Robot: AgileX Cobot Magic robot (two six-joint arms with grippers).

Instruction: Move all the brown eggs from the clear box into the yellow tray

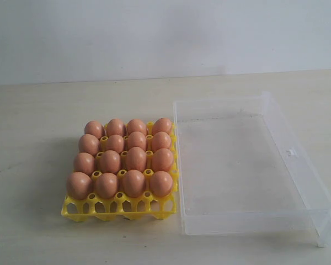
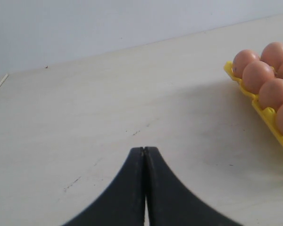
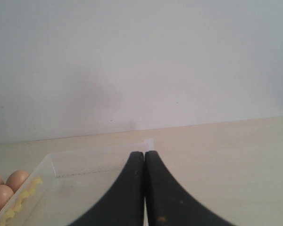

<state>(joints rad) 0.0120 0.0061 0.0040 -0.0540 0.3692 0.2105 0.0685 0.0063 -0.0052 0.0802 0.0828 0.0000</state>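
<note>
Brown eggs (image 1: 135,159) fill the yellow tray (image 1: 118,210) on the bench (image 1: 38,110) beside the empty clear box (image 1: 248,222), both arms' jaws clenched on nothing; the transfer looks complete, with no further pick called for

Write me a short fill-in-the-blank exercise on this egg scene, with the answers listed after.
The brown eggs stand in the yellow tray in four rows of ____. The clear box beside it holds ____ eggs. In the exterior view the clear box lies to the ____ of the yellow tray. The left gripper and the right gripper are both ____.
Missing words: four; no; right; shut.
</note>
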